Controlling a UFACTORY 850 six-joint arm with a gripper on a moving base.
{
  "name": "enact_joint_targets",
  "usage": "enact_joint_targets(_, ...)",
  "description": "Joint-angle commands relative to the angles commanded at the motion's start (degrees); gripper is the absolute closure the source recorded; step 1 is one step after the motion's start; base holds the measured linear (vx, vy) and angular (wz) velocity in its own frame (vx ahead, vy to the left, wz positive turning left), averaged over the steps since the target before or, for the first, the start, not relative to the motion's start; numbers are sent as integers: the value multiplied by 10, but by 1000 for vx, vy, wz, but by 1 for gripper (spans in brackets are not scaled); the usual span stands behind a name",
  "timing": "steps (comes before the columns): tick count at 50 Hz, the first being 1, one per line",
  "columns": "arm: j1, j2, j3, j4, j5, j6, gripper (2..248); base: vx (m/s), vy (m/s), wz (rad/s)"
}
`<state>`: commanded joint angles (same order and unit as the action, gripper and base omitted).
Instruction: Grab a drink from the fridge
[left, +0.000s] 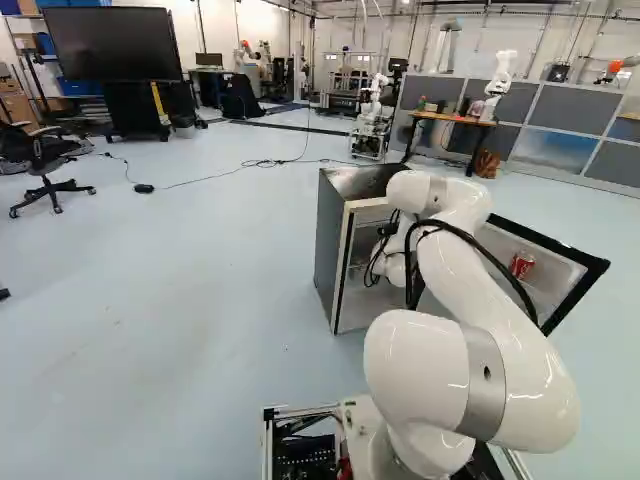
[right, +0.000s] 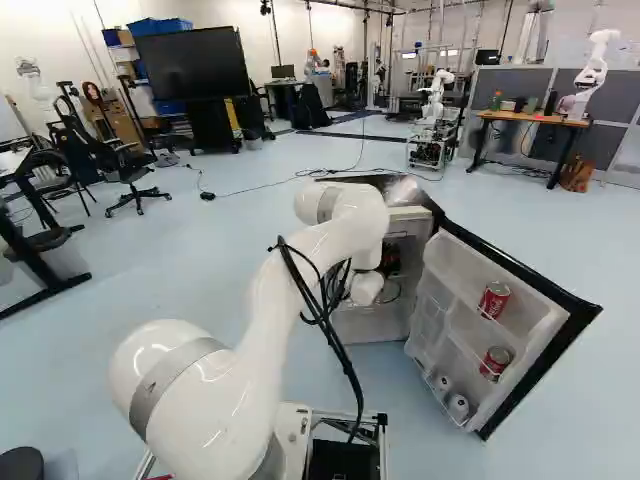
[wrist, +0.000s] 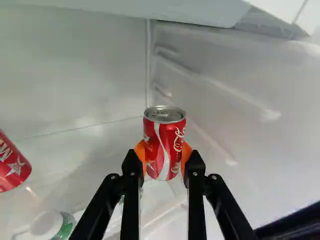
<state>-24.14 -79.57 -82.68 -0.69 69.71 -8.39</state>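
Your arm (left: 500, 345): one, rising from the base, leaning ahead, then bending down at its far end so the wrist sits in the opening of one fridge (left: 330, 240). Door (right: 543, 322): one, wide open, at the right of the right base view. On it you have two red cans, one higher (right: 494, 300) and one lower (right: 495, 363), and two white containers (right: 458, 406) below them.

Inside the fridge, your one gripper (right: 391, 259) points toward an inner corner, clenched on one drink can (wrist: 164, 145), orange pads (wrist: 186, 157) touching both sides. Can upright; contact with the shelf, you cannot tell. One more red can (wrist: 11, 162) lies apart to the side, one bottle (wrist: 52, 225) near it.

Beyond the fridge: one table (right: 540, 118), one large screen (right: 192, 62).
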Motion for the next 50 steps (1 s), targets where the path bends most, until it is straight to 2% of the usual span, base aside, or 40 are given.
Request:
enact_joint_targets(21,14,50,89,0,0,0,160,0,0,0)
enact_joint_targets(50,33,159,236,0,0,0,160,0,0,0)
